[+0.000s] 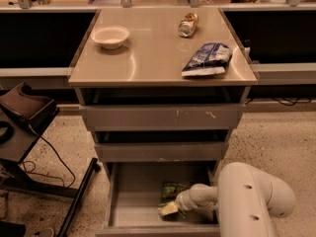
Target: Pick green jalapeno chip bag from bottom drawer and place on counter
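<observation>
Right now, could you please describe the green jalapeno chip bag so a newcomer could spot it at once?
Find the grey drawer cabinet under the tan counter; its bottom drawer is open. Inside, towards the right, lies the green jalapeno chip bag, with the gripper right at it. It is dark green, unlike the blue-and-white chip bag on the counter.

The gripper (pixel 169 209) sits low in the bottom drawer (pixel 132 197), covering the right side of the green jalapeno chip bag (pixel 172 188) (its far, dark end and a pale yellow near corner show). The drawer's front and the white arm (pixel 249 201) run off the lower edge; the dark side table (pixel 22 132) is cut by the left edge.
</observation>
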